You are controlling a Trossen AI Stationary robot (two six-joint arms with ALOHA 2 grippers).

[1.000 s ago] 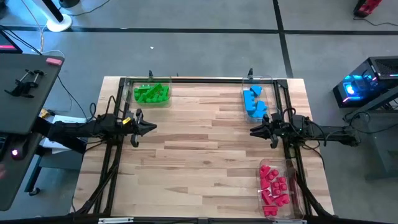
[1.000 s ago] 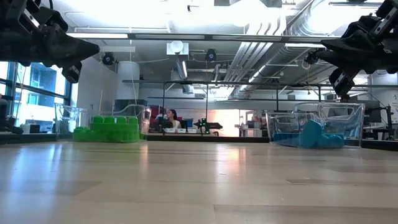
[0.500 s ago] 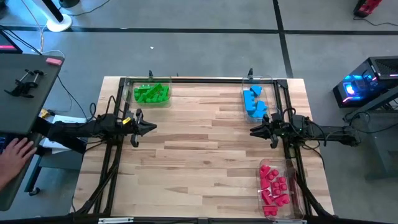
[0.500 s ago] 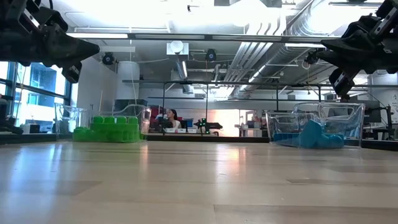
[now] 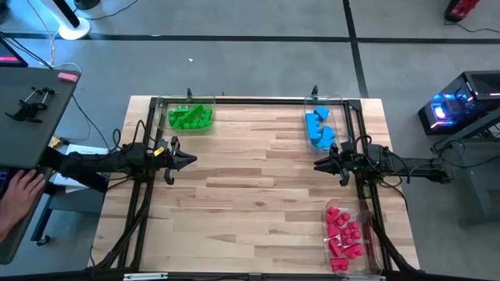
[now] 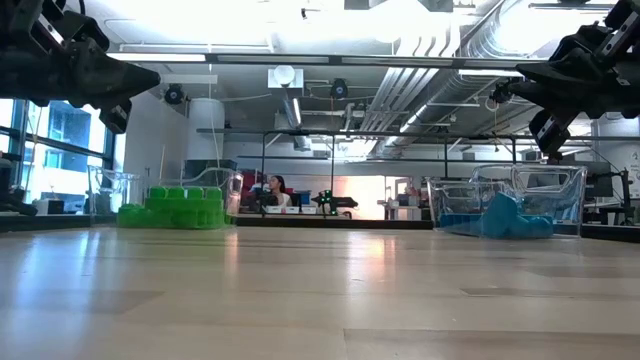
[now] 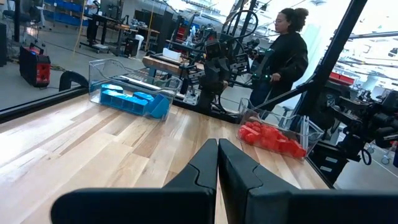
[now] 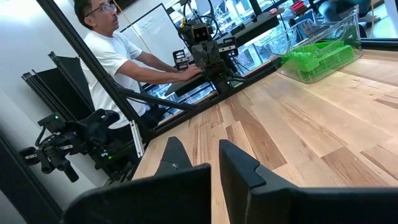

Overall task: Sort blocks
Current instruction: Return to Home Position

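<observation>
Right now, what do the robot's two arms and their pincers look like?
The left arm and right arm are dark, slim and jointed, with thin black cables looping along them. The left pincer and right pincer each end in two matte black fingers tapering to wedge tips. A small yellow marking shows on the left arm.

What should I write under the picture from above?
Green blocks, blue blocks and red blocks sorted by colour; left gripper and right gripper hover over the table.
</observation>
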